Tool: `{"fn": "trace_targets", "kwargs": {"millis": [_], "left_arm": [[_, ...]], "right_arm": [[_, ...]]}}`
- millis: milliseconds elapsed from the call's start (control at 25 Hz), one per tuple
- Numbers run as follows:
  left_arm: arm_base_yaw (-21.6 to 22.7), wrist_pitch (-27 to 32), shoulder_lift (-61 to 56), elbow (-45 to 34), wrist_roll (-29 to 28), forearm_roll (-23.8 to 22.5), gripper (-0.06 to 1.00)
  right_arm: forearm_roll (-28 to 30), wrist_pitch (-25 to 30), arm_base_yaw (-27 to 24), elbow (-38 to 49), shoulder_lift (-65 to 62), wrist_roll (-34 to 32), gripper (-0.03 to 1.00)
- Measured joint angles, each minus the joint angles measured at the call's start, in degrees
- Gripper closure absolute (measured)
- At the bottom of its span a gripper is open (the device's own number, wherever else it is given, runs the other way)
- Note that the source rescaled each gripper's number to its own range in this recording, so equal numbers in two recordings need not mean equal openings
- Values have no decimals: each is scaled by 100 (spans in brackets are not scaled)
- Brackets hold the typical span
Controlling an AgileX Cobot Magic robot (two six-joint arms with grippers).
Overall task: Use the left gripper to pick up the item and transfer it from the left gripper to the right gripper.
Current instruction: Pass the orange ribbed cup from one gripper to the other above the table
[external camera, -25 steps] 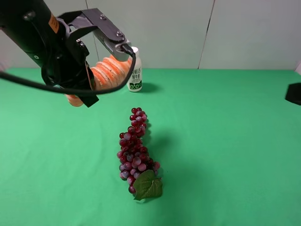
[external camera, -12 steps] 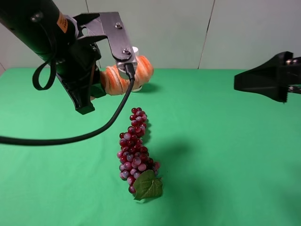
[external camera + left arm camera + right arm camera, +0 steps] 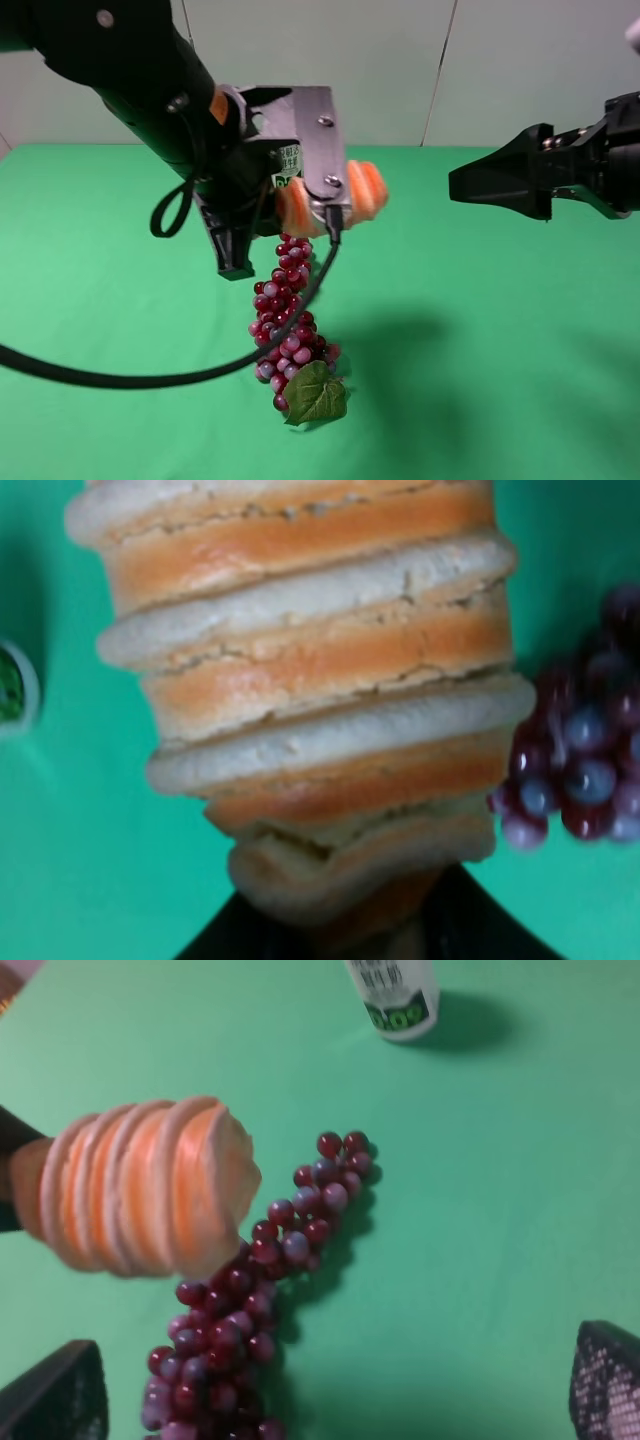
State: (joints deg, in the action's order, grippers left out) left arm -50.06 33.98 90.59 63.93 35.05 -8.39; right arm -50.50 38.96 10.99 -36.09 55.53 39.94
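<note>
The orange-and-cream ribbed bread loaf (image 3: 366,190) hangs in the air above the top of the grape bunch, lying roughly level. My left gripper (image 3: 281,215) is shut on its left end, mostly hidden behind the silver bracket plate (image 3: 318,140). The loaf fills the left wrist view (image 3: 310,670). My right gripper (image 3: 472,187) is open and empty, level with the loaf. It points at the loaf's free end from the right, a short gap away. In the right wrist view the loaf (image 3: 150,1200) sits ahead of the spread fingertips (image 3: 55,1400).
A dark red grape bunch (image 3: 288,310) with a green leaf (image 3: 316,393) lies on the green cloth (image 3: 480,350) under the loaf. A white bottle (image 3: 395,995) stands at the back, mostly hidden behind the left arm in the high view. A black cable (image 3: 150,378) loops low on the left.
My left arm has carried the loaf right and forward, from near the bottle to above the grapes. My right gripper has come in from the right edge toward the loaf.
</note>
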Motion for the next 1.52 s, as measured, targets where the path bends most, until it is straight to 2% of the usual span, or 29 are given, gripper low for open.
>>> {"fn": "trace_targets", "kwargs": {"millis": [160,440,1080,1160,1280,1360,1480,1520], "left_arm": [[-288,-303,83,0,6,6,93],[-689,-478,102,0,16,6,93],[-791,-729,102,0,21,-14,93],[-791,-729,102,0,21,-14,93],[-791,-766,102,0,21,-14,93],[-791,-807,102,0,21,-14,93],[-794,-833,102,0,21,-9,93],[-799,-838,102,0,21,-9,93]], "right_arm": [[-174,-74,0,0,276,251,-3],[-507,-192,0,0,482,579,-3],[-992,273,0,-4,934,1091,-3],[-1003,346,0,-4,934,1097,5],[-1009,388,0,-4,934,1119,26],[-1021,396,0,-4,934,1143,47],[-1027,415,0,-4,934,1183,84],[-1027,435,0,-4,934,1183,93]]}}
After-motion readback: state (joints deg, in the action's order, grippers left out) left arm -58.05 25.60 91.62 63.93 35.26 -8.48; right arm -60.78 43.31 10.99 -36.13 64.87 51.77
